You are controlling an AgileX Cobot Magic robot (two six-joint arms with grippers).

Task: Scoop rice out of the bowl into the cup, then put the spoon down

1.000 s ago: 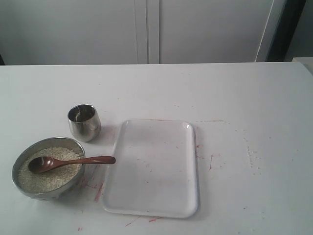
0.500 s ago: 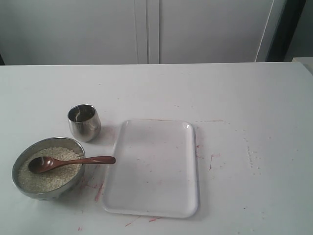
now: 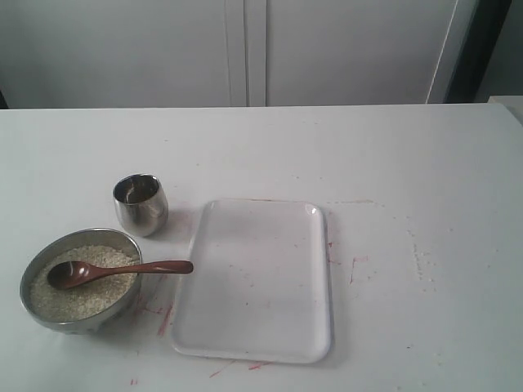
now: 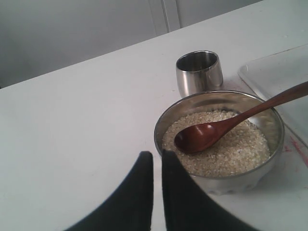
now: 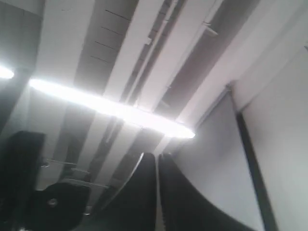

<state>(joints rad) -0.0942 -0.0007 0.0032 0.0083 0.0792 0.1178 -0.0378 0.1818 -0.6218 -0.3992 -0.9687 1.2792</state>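
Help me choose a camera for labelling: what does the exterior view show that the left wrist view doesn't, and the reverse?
Only the exterior view shows the whole white tray and the full length of the spoon; the wrist view cuts both off at its edge. Only the left wrist view shows the left pincer, shut and empty, short of the bowl. Both show the bowl holding rice, the spoon's scoop lying in it, and the cup beside the bowl.
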